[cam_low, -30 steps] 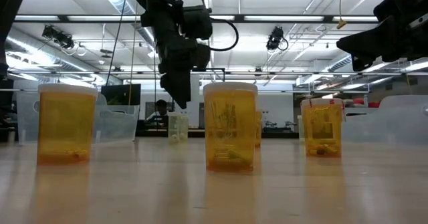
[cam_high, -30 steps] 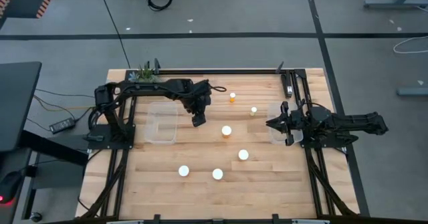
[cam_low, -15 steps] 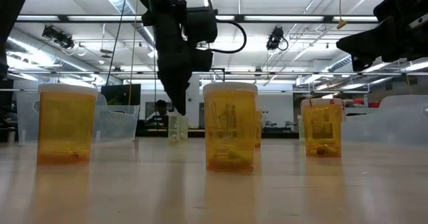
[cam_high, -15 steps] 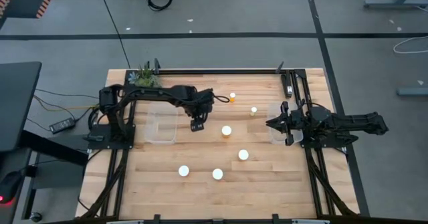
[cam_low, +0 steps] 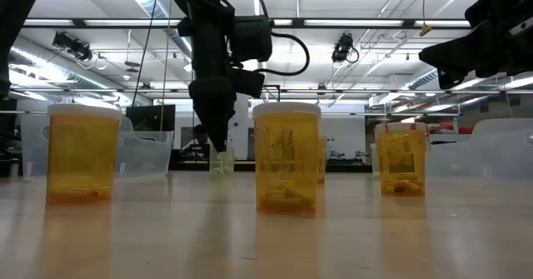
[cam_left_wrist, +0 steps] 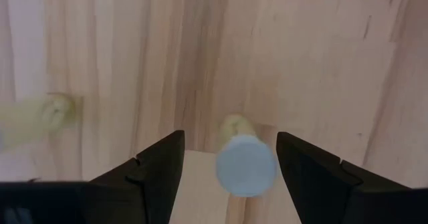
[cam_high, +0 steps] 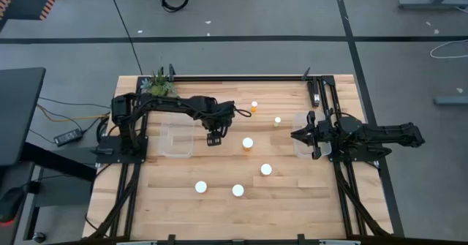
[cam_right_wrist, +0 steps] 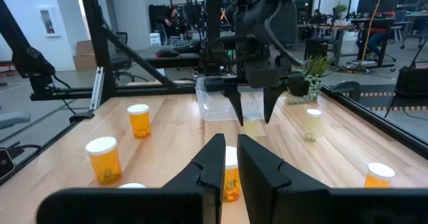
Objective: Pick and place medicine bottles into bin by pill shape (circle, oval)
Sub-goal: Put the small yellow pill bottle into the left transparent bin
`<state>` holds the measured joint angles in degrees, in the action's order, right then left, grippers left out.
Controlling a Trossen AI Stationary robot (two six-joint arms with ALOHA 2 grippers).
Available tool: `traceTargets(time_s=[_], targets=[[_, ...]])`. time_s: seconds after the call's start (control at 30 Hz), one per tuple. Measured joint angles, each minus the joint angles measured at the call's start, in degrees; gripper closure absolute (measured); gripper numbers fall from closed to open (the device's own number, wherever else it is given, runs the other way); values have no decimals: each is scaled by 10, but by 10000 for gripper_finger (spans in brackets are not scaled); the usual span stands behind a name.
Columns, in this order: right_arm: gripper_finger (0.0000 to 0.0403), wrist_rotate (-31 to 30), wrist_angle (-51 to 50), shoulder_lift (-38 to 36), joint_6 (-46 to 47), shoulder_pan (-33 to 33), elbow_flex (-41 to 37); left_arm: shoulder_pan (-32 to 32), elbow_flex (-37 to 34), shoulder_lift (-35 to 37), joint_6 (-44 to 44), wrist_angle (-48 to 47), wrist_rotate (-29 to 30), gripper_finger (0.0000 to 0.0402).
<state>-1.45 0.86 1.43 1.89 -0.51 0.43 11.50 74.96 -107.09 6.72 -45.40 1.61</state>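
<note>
My left gripper is open and points down at mid-table. In the left wrist view its fingers stand on either side of a small pale bottle with a white cap, which stands upright on the wood. I see no touch. The bottle also shows under the fingers in the low view and the right wrist view. In the high view the gripper hides it. My right gripper waits shut and empty at the right, over a clear bin.
Several white-capped bottles stand on the wood: an orange one, others at the far middle, beside my left gripper and nearer. A clear bin lies left of the gripper. A potted plant stands far left.
My left gripper has gone a little toward the table's near edge and down. It has tipped from a slant to pointing straight down, and its open fingers now stand around the pale bottle. The bottle has kept its place.
</note>
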Motion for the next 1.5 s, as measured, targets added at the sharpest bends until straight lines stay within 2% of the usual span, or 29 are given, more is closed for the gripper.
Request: traceTargets(time_s=[0.23,0.87,1.5], targets=[[357,0,0,0,0,0,0,-25,0,0,44,-1,38,177],[357,0,1,0,0,0,0,-35,-1,1,51,-5,44,263],[357,0,1,0,0,0,0,-31,15,10,43,-51,44,270]])
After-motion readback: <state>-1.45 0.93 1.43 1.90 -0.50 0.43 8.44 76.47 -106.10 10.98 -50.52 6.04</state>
